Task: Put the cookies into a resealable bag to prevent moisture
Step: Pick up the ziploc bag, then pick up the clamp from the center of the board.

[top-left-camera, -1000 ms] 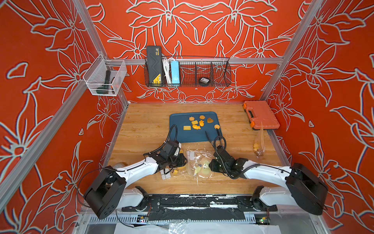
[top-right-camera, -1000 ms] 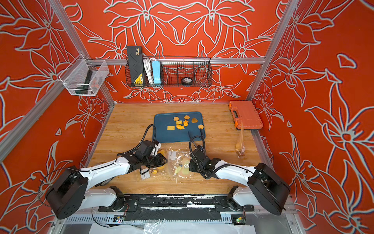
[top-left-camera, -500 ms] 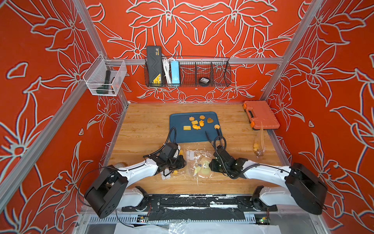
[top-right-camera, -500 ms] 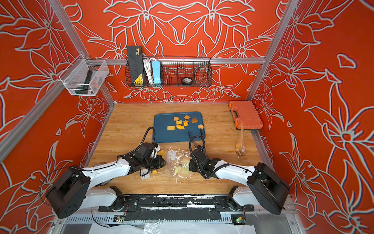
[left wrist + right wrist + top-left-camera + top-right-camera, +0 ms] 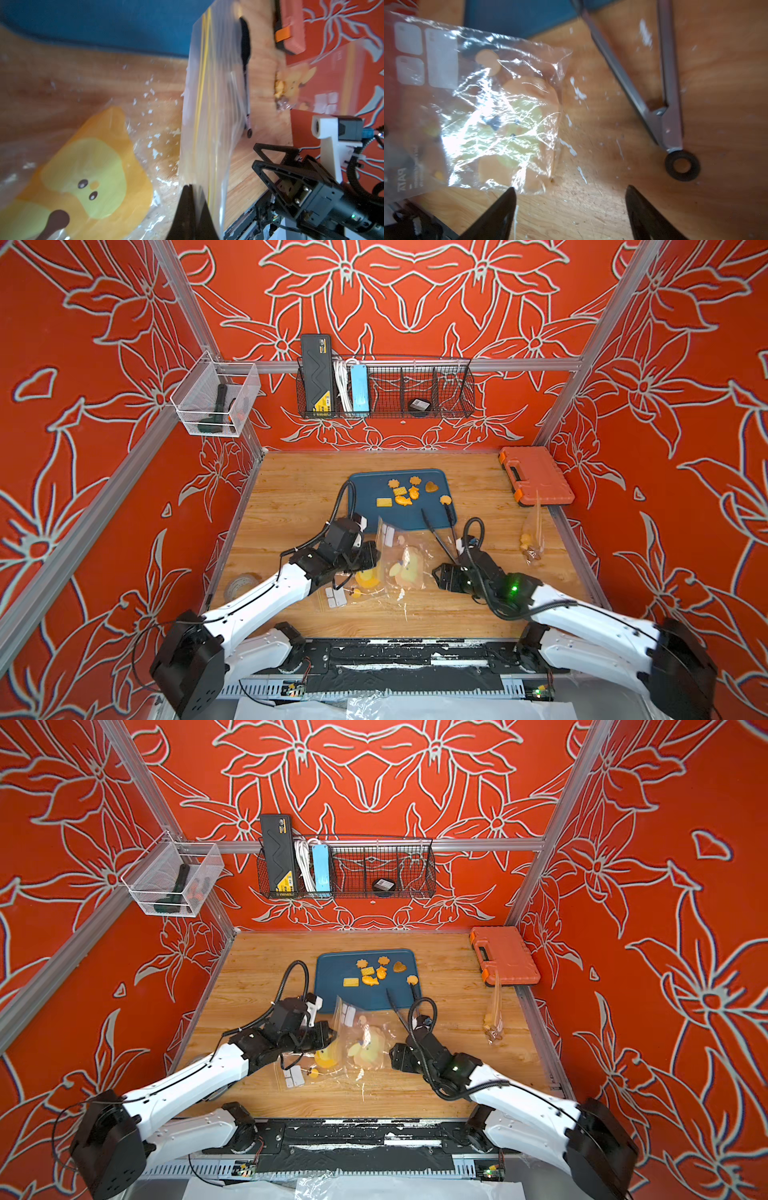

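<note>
Several small golden cookies [image 5: 405,493] [image 5: 374,973] lie on the blue tray [image 5: 365,510] [image 5: 332,990]. In front of it the clear resealable bag [image 5: 405,560] [image 5: 365,1040] [image 5: 488,104], printed with a pale yellow figure, stands partly lifted off the wood. My left gripper [image 5: 374,556] [image 5: 332,1038] [image 5: 192,187] is shut on its zip edge [image 5: 207,104]. My right gripper [image 5: 436,572] [image 5: 392,1054] [image 5: 571,190] is open just right of the bag, with only bare wood between its fingers.
Metal tongs [image 5: 440,531] [image 5: 664,116] lie between tray and right gripper. A second printed bag [image 5: 345,593] [image 5: 83,176] lies flat under the left arm. Another bag holding cookies [image 5: 532,539] leans at the right edge, near an orange case [image 5: 536,475].
My right gripper has sprung open and let go of the bag. My left gripper has closed fully on the bag's edge. Both arms have swung their elbows outward.
</note>
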Robot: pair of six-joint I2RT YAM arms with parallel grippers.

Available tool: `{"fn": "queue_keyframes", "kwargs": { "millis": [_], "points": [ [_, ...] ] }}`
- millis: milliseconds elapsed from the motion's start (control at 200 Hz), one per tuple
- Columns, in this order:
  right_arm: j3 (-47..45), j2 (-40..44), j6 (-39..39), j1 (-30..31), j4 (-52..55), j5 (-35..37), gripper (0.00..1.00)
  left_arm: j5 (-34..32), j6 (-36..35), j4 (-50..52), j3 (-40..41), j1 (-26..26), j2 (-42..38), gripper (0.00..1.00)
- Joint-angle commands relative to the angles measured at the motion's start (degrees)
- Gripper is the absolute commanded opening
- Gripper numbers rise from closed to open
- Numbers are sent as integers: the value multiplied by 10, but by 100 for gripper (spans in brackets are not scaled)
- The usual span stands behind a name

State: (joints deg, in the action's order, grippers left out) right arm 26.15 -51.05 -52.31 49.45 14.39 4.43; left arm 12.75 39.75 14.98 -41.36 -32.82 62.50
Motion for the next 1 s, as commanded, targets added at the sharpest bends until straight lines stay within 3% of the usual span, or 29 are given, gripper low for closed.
{"fn": "queue_keyframes", "kwargs": {
  "millis": [0, 60, 175, 310, 365, 405, 490, 656, 791, 991],
  "points": [
    [36, 50, 79, -10, 78, 64, 98, -80, -82, 116, -88, 21, 1, 0],
    [63, 37, 108, -27, 122, 69, 98, -136, -120, 179, -152, 42, 17, 0],
    [125, -46, 152, -65, 207, 76, 99, -314, -174, 300, -283, 129, 55, 0],
    [182, -139, 208, -98, 240, 63, 99, -583, -211, 382, -416, 196, 114, 0],
    [202, -173, 221, -116, 249, 45, 99, -623, -217, 388, -453, 207, 135, 0],
    [211, -190, 228, -123, 248, 37, 98, -601, -232, 373, -464, 205, 149, 0],
    [214, -199, 233, -133, 228, 20, 97, -474, -258, 352, -456, 196, 195, 0],
    [214, -229, 243, -148, 232, 46, 98, -385, -260, 299, -376, 152, 277, 0],
    [217, -268, 288, -150, 204, -1, 98, -236, -269, 200, -314, 153, 265, 0],
    [218, -309, 306, -154, 158, 1, 98, -102, -268, 129, -254, 181, 256, 0]
  ]
}}
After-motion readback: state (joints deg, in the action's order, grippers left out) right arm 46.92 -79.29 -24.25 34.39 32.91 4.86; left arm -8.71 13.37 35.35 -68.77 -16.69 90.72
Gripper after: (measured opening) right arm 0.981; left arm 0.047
